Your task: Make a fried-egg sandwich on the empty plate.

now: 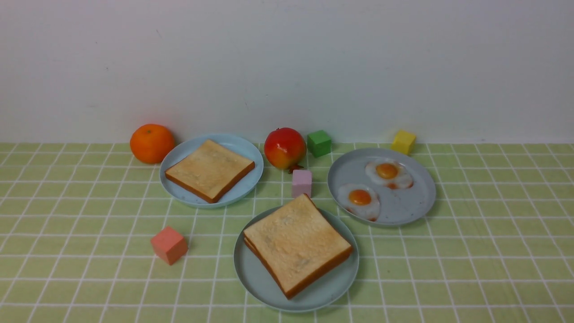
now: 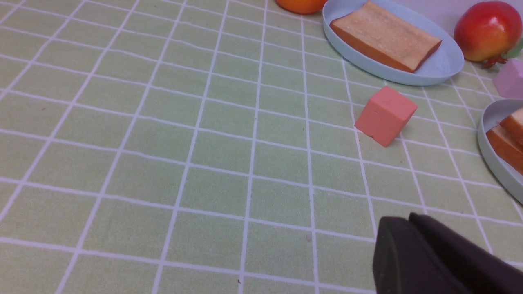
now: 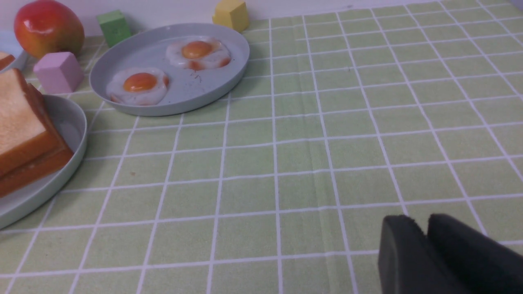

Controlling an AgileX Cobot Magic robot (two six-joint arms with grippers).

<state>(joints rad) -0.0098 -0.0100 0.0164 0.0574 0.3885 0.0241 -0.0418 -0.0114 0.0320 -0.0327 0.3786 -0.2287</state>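
The pale mint-green plate (image 1: 254, 283) lies at the front centre of the table. On it are two golden toast slices with brown crusts, stacked as a sandwich (image 1: 297, 244); what is between them is hidden. Neither arm appears in the front view. In the left wrist view my left gripper (image 2: 408, 219) hovers over bare cloth, shut and empty, with the plate's edge (image 2: 492, 161) off to one side. My right gripper (image 3: 425, 222) is also over bare cloth, a narrow gap between its tips, holding nothing; the sandwich (image 3: 20, 139) is well away from it.
A light blue plate (image 1: 244, 150) holds one toast slice (image 1: 210, 169). A grey-blue plate (image 1: 403, 211) holds two fried eggs (image 1: 388, 172). Along the back stand an orange (image 1: 152, 143), a red fruit (image 1: 284, 148), and green (image 1: 319, 143), yellow (image 1: 403, 141) and lilac (image 1: 302, 183) cubes; a salmon (image 1: 169, 244) cube is at the front left.
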